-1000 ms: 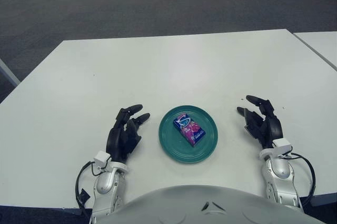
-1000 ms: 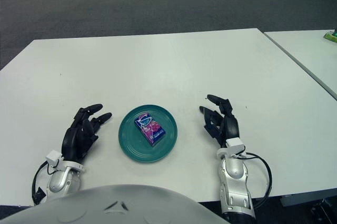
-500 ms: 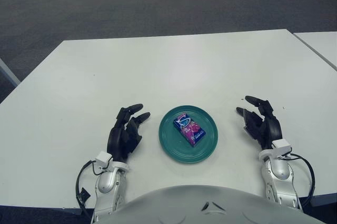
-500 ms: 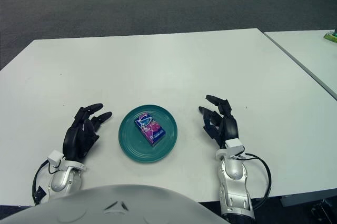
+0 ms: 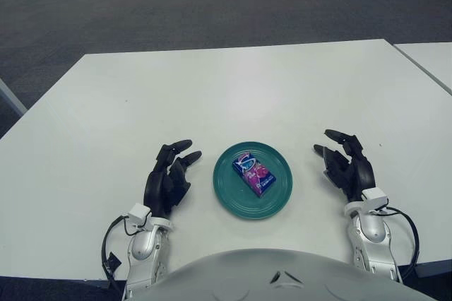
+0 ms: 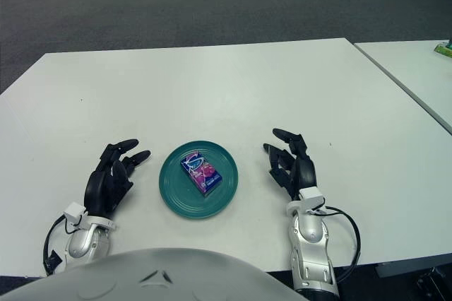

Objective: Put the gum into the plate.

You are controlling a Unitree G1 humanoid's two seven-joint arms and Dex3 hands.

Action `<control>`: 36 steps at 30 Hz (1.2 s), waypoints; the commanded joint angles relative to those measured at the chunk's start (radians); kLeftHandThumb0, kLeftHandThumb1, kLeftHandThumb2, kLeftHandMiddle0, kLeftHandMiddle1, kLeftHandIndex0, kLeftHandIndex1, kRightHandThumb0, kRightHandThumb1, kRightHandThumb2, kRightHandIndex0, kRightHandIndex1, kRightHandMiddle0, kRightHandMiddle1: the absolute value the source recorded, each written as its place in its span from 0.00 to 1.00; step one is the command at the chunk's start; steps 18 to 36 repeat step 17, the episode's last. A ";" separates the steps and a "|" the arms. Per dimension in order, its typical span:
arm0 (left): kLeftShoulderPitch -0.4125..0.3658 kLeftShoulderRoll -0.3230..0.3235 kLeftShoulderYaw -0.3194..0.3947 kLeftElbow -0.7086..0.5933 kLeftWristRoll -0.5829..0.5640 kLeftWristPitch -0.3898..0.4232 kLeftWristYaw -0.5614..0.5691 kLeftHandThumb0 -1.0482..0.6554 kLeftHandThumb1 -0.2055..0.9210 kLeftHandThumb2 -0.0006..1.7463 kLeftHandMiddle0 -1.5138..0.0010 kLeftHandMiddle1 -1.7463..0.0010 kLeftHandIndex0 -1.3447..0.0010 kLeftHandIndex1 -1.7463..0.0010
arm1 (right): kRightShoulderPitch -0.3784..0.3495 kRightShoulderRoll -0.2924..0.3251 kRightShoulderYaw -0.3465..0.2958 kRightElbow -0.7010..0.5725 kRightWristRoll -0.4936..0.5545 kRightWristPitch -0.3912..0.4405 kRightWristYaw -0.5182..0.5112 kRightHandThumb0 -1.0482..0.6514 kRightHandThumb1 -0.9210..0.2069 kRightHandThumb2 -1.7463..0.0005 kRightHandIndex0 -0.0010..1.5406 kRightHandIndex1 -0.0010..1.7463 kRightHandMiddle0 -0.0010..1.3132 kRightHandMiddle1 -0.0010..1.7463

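A blue and pink gum box (image 5: 253,172) lies flat inside a teal plate (image 5: 277,194) near the front of the white table. My left hand (image 5: 171,172) is held just above the table just left of the plate, fingers relaxed, holding nothing. My right hand (image 5: 344,163) is on the table to the right of the plate, fingers spread, holding nothing. Both hands are apart from the plate.
The white table (image 5: 233,96) stretches far back and to both sides. A second white table (image 5: 431,57) stands at the right, across a narrow gap, with a small green object (image 6: 443,49) on it. Grey carpet lies beyond.
My right hand has shifted slightly to the left, toward the plate. The left hand, plate and gum box have not moved.
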 commanded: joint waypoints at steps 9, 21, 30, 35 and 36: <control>0.040 0.003 0.000 0.011 -0.013 0.072 0.006 0.12 1.00 0.48 0.66 0.53 0.75 0.34 | 0.074 0.016 0.007 0.025 0.004 0.073 0.004 0.31 0.00 0.67 0.41 0.22 0.14 0.55; 0.040 0.013 0.003 0.025 -0.026 0.083 -0.009 0.13 1.00 0.48 0.67 0.53 0.75 0.34 | 0.074 0.020 0.011 0.040 -0.005 0.061 0.000 0.30 0.00 0.67 0.41 0.23 0.14 0.55; 0.040 0.013 0.003 0.025 -0.026 0.083 -0.009 0.13 1.00 0.48 0.67 0.53 0.75 0.34 | 0.074 0.020 0.011 0.040 -0.005 0.061 0.000 0.30 0.00 0.67 0.41 0.23 0.14 0.55; 0.040 0.013 0.003 0.025 -0.026 0.083 -0.009 0.13 1.00 0.48 0.67 0.53 0.75 0.34 | 0.074 0.020 0.011 0.040 -0.005 0.061 0.000 0.30 0.00 0.67 0.41 0.23 0.14 0.55; 0.040 0.013 0.003 0.025 -0.026 0.083 -0.009 0.13 1.00 0.48 0.67 0.53 0.75 0.34 | 0.074 0.020 0.011 0.040 -0.005 0.061 0.000 0.30 0.00 0.67 0.41 0.23 0.14 0.55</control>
